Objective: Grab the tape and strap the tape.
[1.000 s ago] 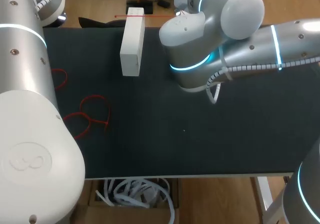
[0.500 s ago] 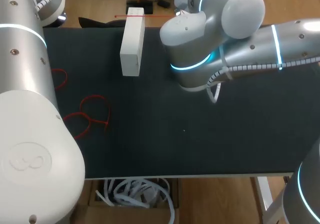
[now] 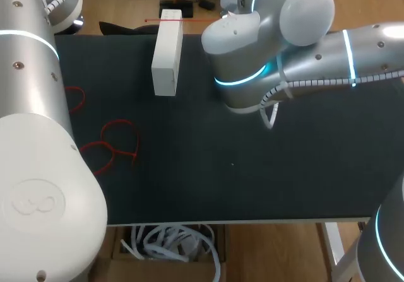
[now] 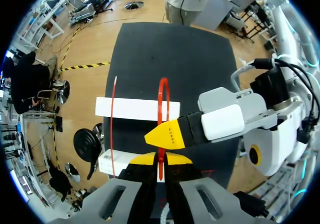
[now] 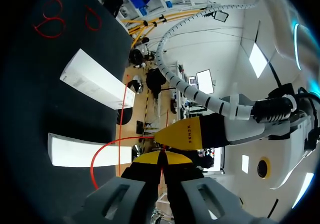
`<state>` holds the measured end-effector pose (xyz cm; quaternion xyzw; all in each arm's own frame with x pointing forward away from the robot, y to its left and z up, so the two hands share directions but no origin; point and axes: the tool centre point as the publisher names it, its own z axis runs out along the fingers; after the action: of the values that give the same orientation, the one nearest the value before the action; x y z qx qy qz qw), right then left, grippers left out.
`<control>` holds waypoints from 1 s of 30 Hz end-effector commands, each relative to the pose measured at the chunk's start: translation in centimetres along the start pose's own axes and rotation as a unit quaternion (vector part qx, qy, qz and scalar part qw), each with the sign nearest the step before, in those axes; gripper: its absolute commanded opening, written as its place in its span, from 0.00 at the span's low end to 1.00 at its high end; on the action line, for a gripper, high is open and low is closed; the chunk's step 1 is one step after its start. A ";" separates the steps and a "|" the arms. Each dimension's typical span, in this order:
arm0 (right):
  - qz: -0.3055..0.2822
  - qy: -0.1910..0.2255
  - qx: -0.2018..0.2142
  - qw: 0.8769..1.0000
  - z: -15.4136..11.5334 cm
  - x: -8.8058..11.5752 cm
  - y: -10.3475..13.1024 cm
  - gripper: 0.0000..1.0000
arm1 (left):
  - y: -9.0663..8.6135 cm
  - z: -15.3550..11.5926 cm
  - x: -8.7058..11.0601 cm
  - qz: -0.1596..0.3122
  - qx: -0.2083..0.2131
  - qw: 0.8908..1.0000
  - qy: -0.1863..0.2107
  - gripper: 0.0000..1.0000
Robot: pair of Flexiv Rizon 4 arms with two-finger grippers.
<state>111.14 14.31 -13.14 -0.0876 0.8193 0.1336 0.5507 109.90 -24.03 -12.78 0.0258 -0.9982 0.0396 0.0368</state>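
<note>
A thin red tape strap (image 4: pixel 161 101) arches over a long white box (image 4: pixel 135 108). My left gripper (image 4: pixel 160 160) is shut on the strap's end, which shows as a red line between its yellow tips. My right arm's yellow fingertip (image 4: pixel 167 135) crosses just ahead of it. In the right wrist view my right gripper (image 5: pixel 161 159) is shut on the same red tape (image 5: pixel 107 151), with my left arm's fingertip (image 5: pixel 182 133) right ahead. From the head view only the white box (image 3: pixel 166 55) and a bit of red tape (image 3: pixel 170 20) show. My right arm (image 3: pixel 252 48) hides both grippers.
Several loose red tape loops (image 3: pixel 117 140) lie on the dark table (image 3: pixel 252 181) near its left side. A second white box (image 5: pixel 97 86) lies beside the strapped one. A carton of white straps (image 3: pixel 170 241) sits below the table's front edge.
My right arm has shifted very slightly toward the far edge. The white box and the loose red loops have stayed in place.
</note>
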 end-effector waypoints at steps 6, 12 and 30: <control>0.000 0.010 0.000 1.000 -0.3 -0.1 -0.2 0.27 | -0.1 -0.2 -0.1 0.000 -0.002 1.000 0.002 0.00; -0.001 0.011 -0.003 1.000 -0.8 0.1 -0.4 0.25 | -0.1 -0.2 -0.1 0.000 -0.002 1.000 0.002 0.00; 0.017 0.035 -0.052 0.998 -6.1 0.4 -2.2 0.31 | -0.1 -0.2 -0.1 0.000 -0.002 1.000 0.002 0.00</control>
<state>107.52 11.84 -12.73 -0.0877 0.8241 0.1586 0.5367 109.91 -24.02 -12.76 0.0259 -0.9982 0.0399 0.0368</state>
